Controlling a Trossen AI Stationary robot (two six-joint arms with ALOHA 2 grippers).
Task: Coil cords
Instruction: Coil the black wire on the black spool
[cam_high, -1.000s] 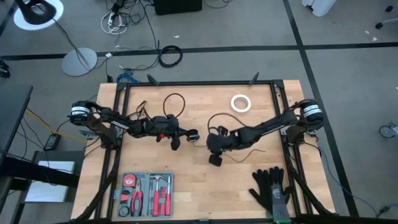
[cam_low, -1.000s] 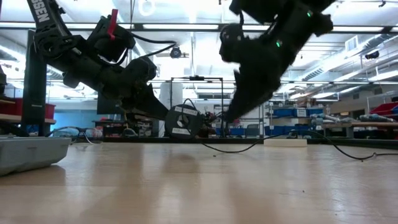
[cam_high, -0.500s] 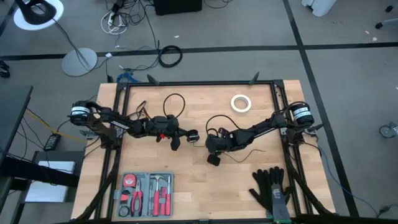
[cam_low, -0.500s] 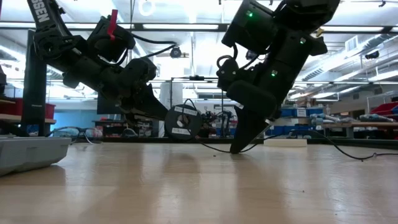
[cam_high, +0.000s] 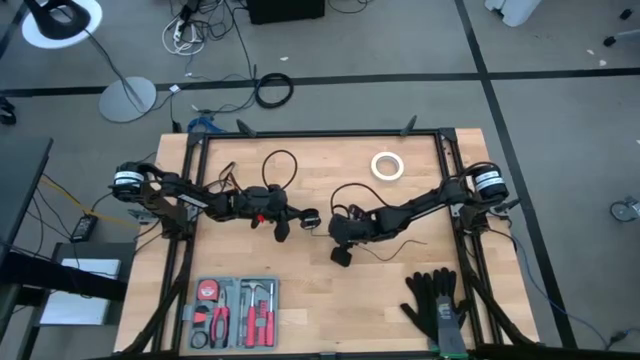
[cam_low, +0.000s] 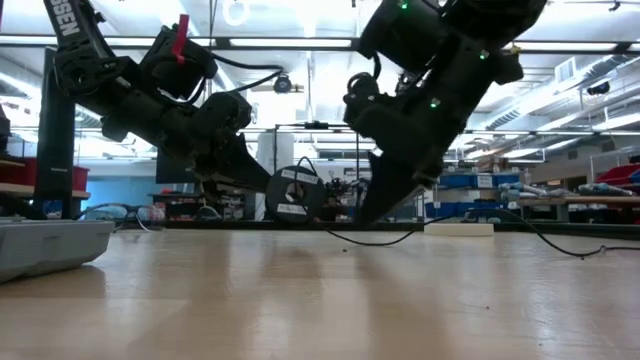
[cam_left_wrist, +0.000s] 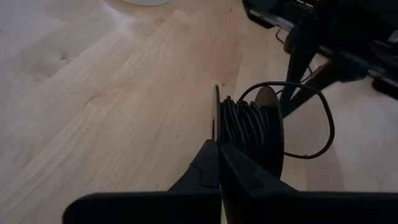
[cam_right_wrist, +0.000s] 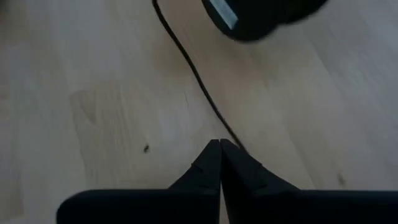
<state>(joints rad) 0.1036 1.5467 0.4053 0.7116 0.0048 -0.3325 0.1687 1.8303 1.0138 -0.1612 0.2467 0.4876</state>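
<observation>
A thin black cord is partly wound on a small round black spool (cam_low: 293, 195) with a white label. The spool also shows in the high view (cam_high: 311, 217) and the left wrist view (cam_left_wrist: 249, 127). My left gripper (cam_left_wrist: 219, 155) is shut on the spool near the table's middle. My right gripper (cam_low: 364, 216) is just right of the spool, slanting down and shut above the cord (cam_right_wrist: 189, 71). It also shows in its own wrist view (cam_right_wrist: 219, 146). The free cord lies on the table in loose loops (cam_high: 345, 192) and trails toward the right edge (cam_high: 398, 247). My left gripper pinches the rim of the spool's thin side disc (cam_left_wrist: 216, 118) between its two fingers. The fingers come level from the table's left. The spool stands on edge with its faces upright. My right gripper holds nothing; a single strand of the cord (cam_right_wrist: 231, 138) passes beneath its fingertips. The fingers slant down toward the table's left. The strand runs slack from the spool down under the fingers, and the rest sags onto the table (cam_low: 390, 240).
A white tape ring (cam_high: 387, 165) lies at the back right. A tool tray (cam_high: 236, 300) stands at the near left and black gloves (cam_high: 436, 302) lie at the near right. Another cord loop (cam_high: 281, 163) lies behind my left arm. Bare wood lies between tray and gloves.
My right gripper has gone down until its fingertips reached the table, then risen a little again. It has turned about its wrist and drifted slightly toward the spool. The cord by it has kept still on the table. My left gripper and the spool have kept still.
</observation>
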